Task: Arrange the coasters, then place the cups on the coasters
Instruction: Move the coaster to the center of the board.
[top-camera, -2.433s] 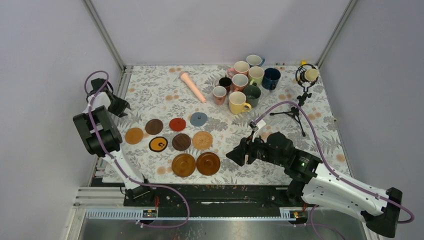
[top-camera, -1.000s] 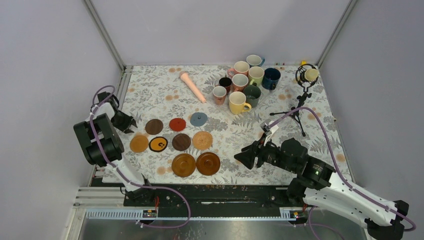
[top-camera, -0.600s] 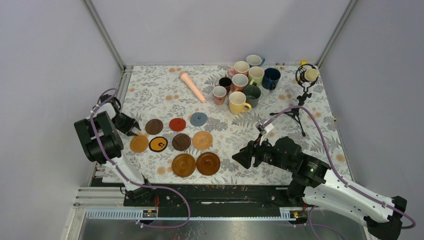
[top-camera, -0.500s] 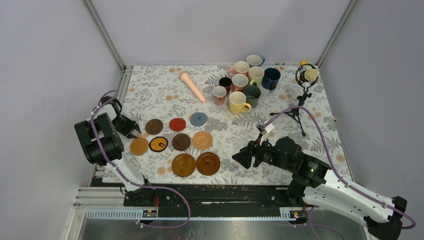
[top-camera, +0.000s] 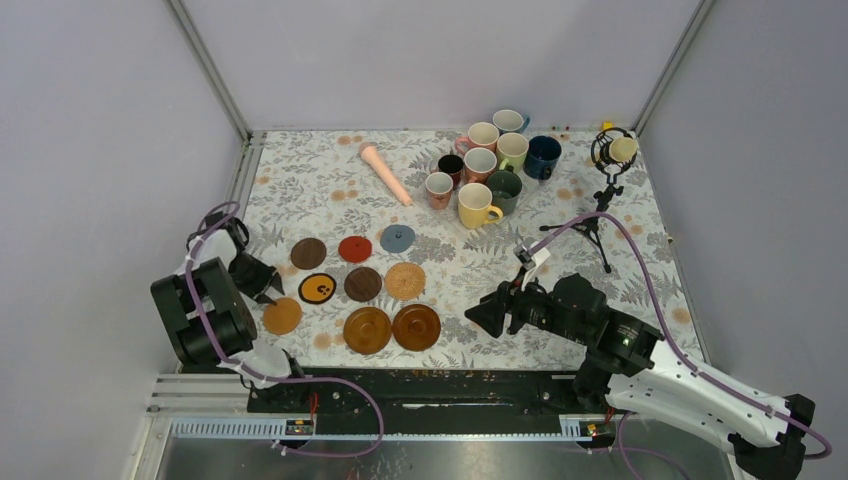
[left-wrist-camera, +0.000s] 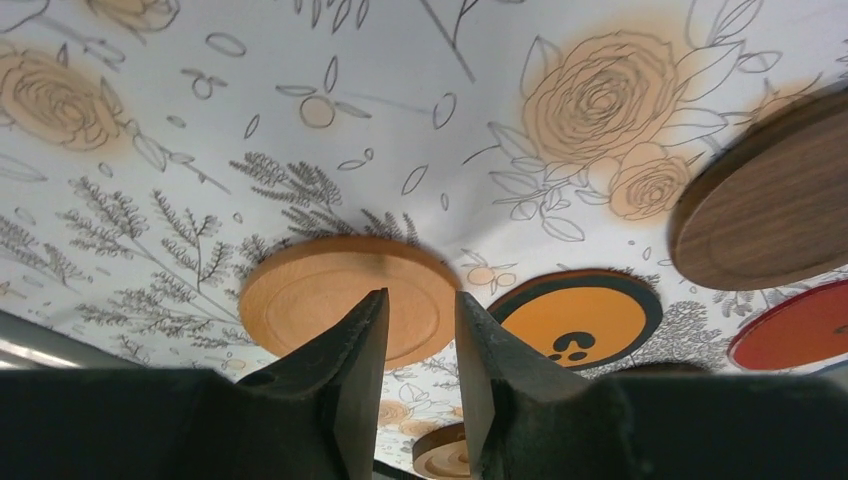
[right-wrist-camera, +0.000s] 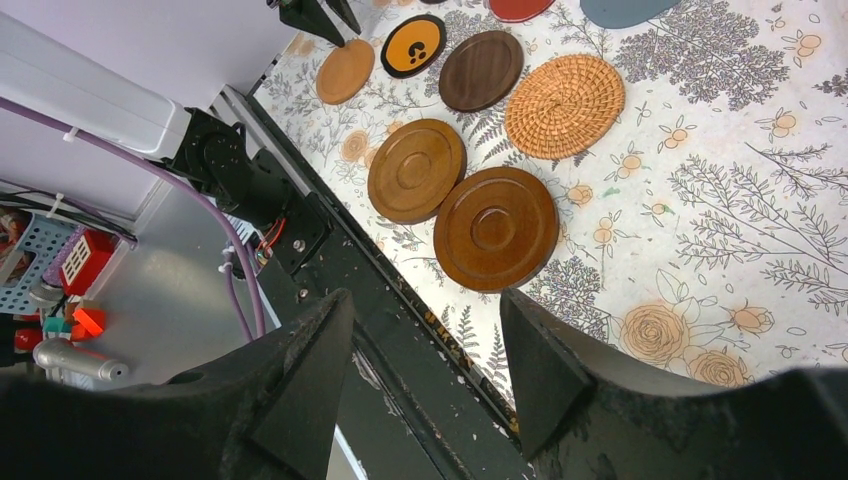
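Several coasters lie left of centre. At the back are a dark brown one (top-camera: 308, 253), a red one (top-camera: 355, 249) and a grey-blue one (top-camera: 397, 238). A black one with a yellow centre (top-camera: 317, 289), a dark one and a tan woven one (top-camera: 405, 281) form the middle row. Two brown wooden discs (top-camera: 367, 330) lie nearest. My left gripper (top-camera: 270, 291) has its fingers slightly apart, tips over the orange wood coaster (left-wrist-camera: 330, 290), with nothing between them. The cups (top-camera: 490, 165) cluster at the back right. My right gripper (top-camera: 482, 315) hangs open and empty.
A long pink tapered stick (top-camera: 385, 172) lies at the back centre. A black tripod microphone (top-camera: 600, 200) stands at the right, behind the right arm. The black rail (right-wrist-camera: 330, 250) of the table's near edge runs just below the wooden discs.
The orange wood coaster has slid toward the near edge, to the left of the brown discs, and my left gripper has come along with it. The right arm has barely shifted.
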